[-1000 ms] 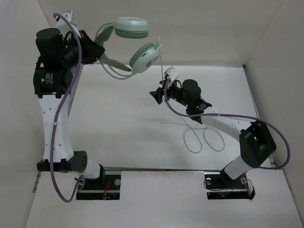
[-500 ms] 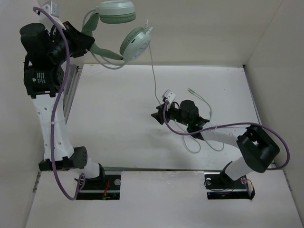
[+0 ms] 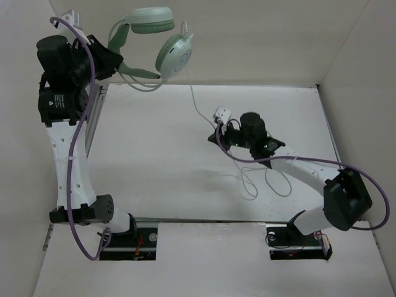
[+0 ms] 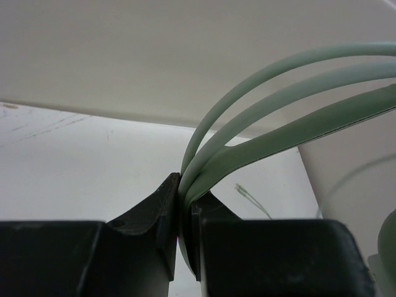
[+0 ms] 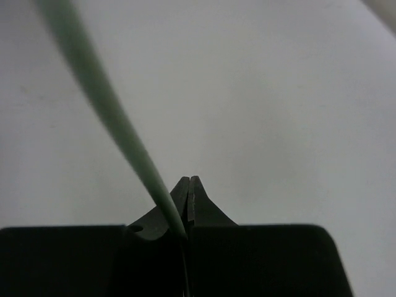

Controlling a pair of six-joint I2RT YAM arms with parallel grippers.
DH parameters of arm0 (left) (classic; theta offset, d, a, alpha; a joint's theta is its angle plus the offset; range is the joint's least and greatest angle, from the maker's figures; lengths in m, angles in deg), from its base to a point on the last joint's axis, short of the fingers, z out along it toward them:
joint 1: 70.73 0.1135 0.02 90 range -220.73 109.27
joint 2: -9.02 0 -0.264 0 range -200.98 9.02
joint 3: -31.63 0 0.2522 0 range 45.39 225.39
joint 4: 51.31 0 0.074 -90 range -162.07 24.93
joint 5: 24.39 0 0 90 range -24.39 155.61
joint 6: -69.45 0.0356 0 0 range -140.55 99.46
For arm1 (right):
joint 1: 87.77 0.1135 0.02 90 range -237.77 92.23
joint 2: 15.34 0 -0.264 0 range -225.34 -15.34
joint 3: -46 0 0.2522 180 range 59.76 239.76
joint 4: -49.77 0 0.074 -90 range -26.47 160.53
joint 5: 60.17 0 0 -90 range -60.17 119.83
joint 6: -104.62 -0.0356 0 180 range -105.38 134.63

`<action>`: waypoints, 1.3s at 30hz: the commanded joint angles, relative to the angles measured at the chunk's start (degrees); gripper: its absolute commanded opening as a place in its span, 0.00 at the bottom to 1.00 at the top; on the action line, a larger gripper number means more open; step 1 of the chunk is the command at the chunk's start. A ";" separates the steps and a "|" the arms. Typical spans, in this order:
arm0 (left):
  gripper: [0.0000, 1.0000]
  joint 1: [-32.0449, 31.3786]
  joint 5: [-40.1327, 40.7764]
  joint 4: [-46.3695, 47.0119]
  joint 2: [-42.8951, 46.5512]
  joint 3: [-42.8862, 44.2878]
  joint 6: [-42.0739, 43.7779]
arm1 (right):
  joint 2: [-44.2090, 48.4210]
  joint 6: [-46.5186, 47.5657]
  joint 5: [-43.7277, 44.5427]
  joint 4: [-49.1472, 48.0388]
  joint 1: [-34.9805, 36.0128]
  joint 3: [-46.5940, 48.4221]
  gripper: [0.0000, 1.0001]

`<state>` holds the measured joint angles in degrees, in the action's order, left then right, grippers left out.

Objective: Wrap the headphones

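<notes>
The pale mint-green headphones (image 3: pixel 166 44) hang high at the back left, both ear cups in the air. My left gripper (image 3: pixel 117 64) is shut on their curved headband (image 4: pixel 281 83), pinched between the dark jaws of the left gripper (image 4: pixel 184 199). The thin pale cable (image 3: pixel 197 108) drops from the lower ear cup to my right gripper (image 3: pixel 215 137) at mid-table. In the right wrist view the right gripper (image 5: pixel 187 187) is shut, and the cable (image 5: pixel 102 102) enters at the base of its left finger. Past the gripper the cable lies in loose loops (image 3: pixel 267 183) on the table.
White walls enclose the white table (image 3: pixel 154 161) at the back and both sides. A metal rail (image 3: pixel 94 127) runs along the left edge. Purple robot cables (image 3: pixel 76 154) trail along both arms. The cable's plug end (image 4: pixel 250 199) rests on the table.
My right gripper has gone from open to shut on the cable and moved slightly down and toward me. The left arm has shifted the headphones a little, still held high.
</notes>
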<state>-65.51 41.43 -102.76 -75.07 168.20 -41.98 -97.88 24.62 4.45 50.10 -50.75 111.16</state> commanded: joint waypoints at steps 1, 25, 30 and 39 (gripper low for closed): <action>0.00 -3.22 8.95 4.91 2.88 -3.52 2.17 | 0.64 15.62 3.39 23.73 -2.17 15.71 0.00; 0.00 -22.91 34.90 6.49 -1.16 -17.76 15.71 | 2.92 94.66 45.25 24.80 11.55 42.20 0.00; 0.00 -27.92 34.73 6.05 -0.46 -23.21 17.21 | 1.86 99.60 43.84 14.85 7.95 41.77 0.00; 0.00 -33.20 29.11 3.33 2.97 -27.53 20.11 | 2.56 99.43 40.51 13.25 3.81 38.52 0.00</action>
<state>-97.80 74.06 -102.83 -77.59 139.78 -21.56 -95.98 122.48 46.19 67.46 -46.34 150.88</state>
